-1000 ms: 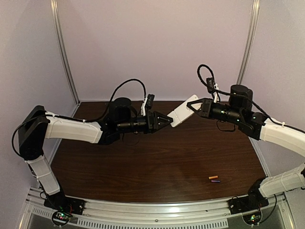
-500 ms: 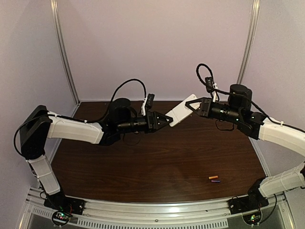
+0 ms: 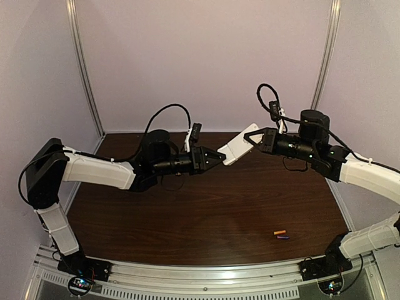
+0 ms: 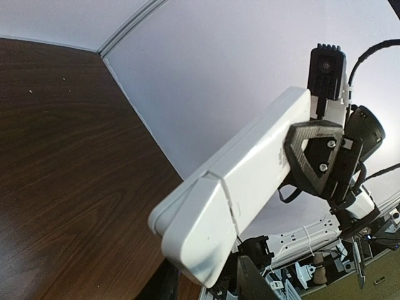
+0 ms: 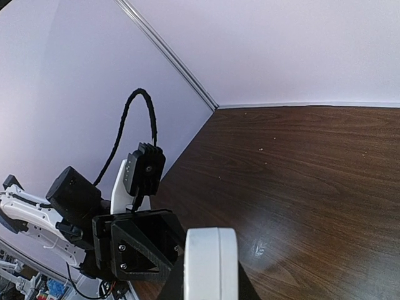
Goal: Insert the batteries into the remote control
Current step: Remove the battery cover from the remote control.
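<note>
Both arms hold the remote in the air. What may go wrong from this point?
The remote control is held over the table only at its ends, by the left gripper and the right gripper; a slip may drop it. The left wrist view shows a seam near the left gripper's end; that piece might pop off. The batteries lie loose and might roll.

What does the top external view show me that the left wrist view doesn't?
Only top external: the orange and purple batteries lying on the table, near the right arm's base. Only left wrist: a seam crossing the remote control near its nearer end. Both: the remote control held off the table between the left gripper and right gripper.
</note>
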